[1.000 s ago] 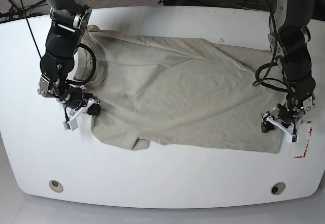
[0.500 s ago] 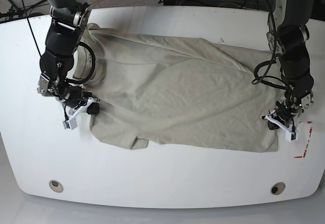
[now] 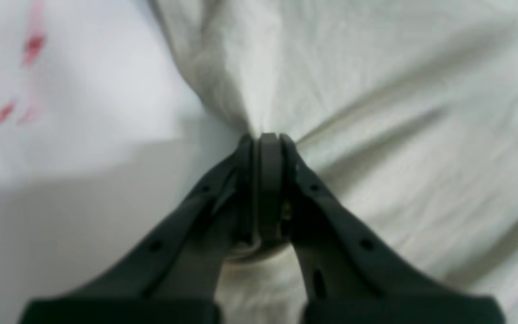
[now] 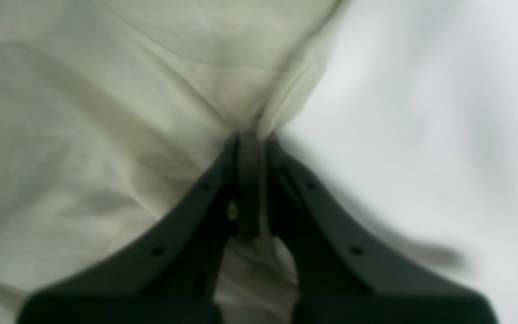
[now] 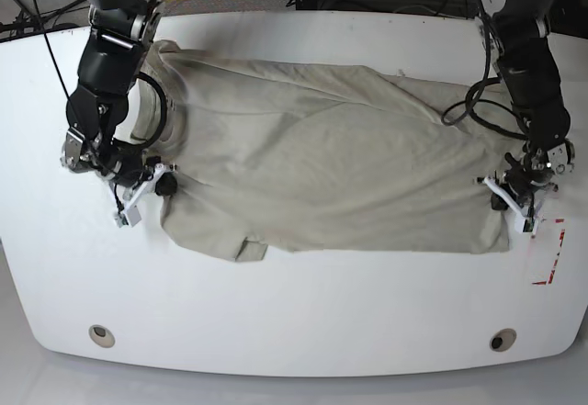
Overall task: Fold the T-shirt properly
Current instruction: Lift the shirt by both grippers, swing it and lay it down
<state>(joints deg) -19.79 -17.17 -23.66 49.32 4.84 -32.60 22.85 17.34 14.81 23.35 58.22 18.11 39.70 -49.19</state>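
Note:
The khaki-beige T-shirt (image 5: 322,166) lies spread and wrinkled across the white table (image 5: 294,322). My left gripper (image 5: 508,201), on the right of the base view, is shut on the shirt's edge near its lower right corner; the left wrist view shows its jaws (image 3: 263,144) pinched on a bunched fold of the shirt (image 3: 376,90). My right gripper (image 5: 152,191), on the left of the base view, is shut on the shirt's left edge; the right wrist view shows its jaws (image 4: 250,141) closed on cloth (image 4: 106,112). The neck is hidden behind the arm.
Red tape marks (image 5: 548,258) lie on the table right of the shirt, also in the left wrist view (image 3: 29,49). Two round holes (image 5: 101,335) (image 5: 502,340) sit near the front edge. Cables lie behind the table's far edge.
Both grippers have moved toward the far side of the table, dragging the shirt's near edge with them. The near edge now lies farther from the front edge and straighter.

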